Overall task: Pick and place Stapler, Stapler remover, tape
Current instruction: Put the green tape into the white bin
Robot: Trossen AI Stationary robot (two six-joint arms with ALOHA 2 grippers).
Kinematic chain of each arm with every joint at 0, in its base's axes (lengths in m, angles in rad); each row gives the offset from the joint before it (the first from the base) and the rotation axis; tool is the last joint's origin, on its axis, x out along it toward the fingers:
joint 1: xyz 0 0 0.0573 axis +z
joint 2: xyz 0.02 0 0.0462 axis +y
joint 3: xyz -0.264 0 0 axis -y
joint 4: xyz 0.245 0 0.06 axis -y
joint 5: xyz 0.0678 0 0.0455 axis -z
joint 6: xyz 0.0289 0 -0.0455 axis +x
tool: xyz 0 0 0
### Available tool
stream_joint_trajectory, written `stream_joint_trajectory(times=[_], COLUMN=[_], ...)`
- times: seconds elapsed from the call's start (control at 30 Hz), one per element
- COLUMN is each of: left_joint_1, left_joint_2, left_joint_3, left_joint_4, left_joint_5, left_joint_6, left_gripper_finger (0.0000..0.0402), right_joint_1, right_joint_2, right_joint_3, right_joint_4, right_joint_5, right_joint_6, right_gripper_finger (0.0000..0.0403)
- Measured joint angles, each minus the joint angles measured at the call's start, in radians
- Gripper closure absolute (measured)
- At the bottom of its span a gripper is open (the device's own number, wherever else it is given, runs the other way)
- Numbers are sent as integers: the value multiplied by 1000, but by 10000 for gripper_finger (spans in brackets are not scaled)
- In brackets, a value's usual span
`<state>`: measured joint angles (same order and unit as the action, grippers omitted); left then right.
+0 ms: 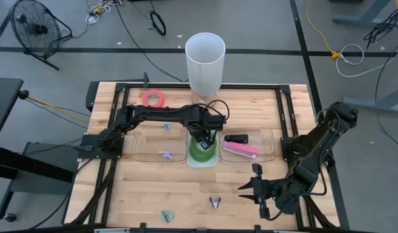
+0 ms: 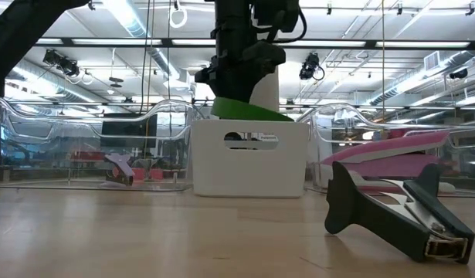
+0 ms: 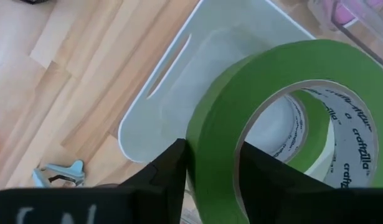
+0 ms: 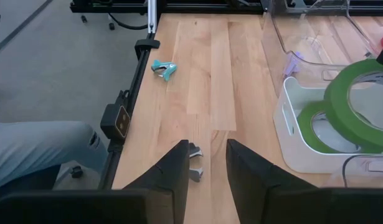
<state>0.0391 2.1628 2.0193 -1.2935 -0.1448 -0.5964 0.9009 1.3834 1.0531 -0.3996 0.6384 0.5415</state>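
The left pincer [image 3: 210,171] grips a green tape roll [image 3: 272,124] tilted directly above the white bin [image 1: 202,157], where another green roll [image 4: 325,124] already lies

Green tape roll [image 3: 217,163], white inner core with dark lettering; second green roll [image 4: 320,126] in white bin [image 1: 202,160]; pinkish red roll [image 1: 153,98]; pink stapler [image 1: 241,149]; teal staple remover [image 4: 163,69]; purple one [image 1: 165,155]; pale wood table [image 1: 186,194]; tall white cylinder [image 1: 205,63]
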Motion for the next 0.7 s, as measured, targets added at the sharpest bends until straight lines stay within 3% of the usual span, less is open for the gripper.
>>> stream_joint_trajectory(times=[0.37,0.7], left_joint_1=[-11,-17], left_joint_2=[0,0], left_joint_3=[0,0], left_joint_4=[0,-2], left_joint_5=[-17,-27], left_joint_6=[2,-2], left_gripper_finger=[281,246], right_joint_1=[0,0], right_joint_2=[0,0], right_joint_3=[0,0], right_joint_4=[0,0], right_joint_5=[0,0], right_joint_6=[0,0], right_gripper_finger=[296,296])
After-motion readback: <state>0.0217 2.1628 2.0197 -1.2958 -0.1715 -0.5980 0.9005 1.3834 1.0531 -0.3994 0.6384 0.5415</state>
